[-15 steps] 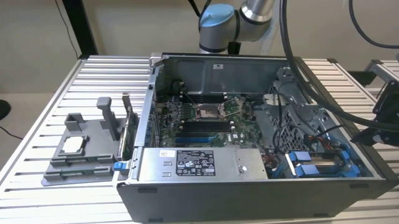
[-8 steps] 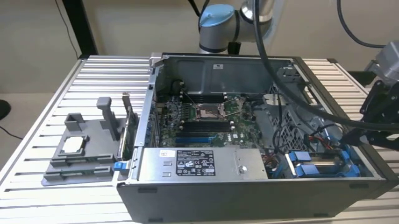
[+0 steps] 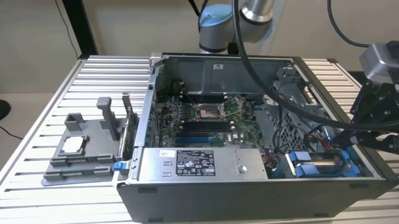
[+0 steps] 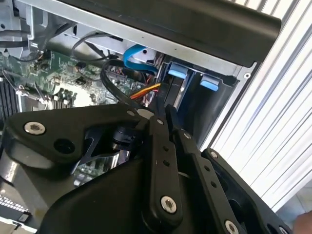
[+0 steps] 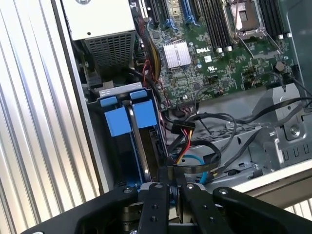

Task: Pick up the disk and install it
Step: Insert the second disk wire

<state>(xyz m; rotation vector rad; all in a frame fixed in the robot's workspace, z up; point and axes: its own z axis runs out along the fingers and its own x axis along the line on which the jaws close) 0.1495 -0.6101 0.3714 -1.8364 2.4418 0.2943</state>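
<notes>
The disk (image 3: pixel 321 162) stands in the drive bay at the near corner of the open computer case, on the exterior view's right. Its silver metal shows between bright blue frame pieces. In the first wrist view the disk (image 5: pixel 139 141) runs edge-on from its blue tabs toward my fingertips. The second wrist view shows those blue tabs (image 4: pixel 176 73) beyond the fingers. My gripper (image 3: pixel 346 139) hangs over the bay's outer end, right above the blue frame. The black fingers (image 5: pixel 161 195) are shut, close together in both wrist views. I cannot tell whether they pinch or merely touch the frame.
The case (image 3: pixel 249 196) lies open on a slatted metal table (image 3: pixel 100 79). A grey power supply box (image 3: pixel 193 163) sits beside the bay, with the green motherboard (image 3: pixel 206 116) behind it. Loose cables (image 5: pixel 195 131) cross near the bay. A grey fixture (image 3: pixel 81 158) holding a small silver chip (image 3: pixel 74 143) stands at the exterior view's left.
</notes>
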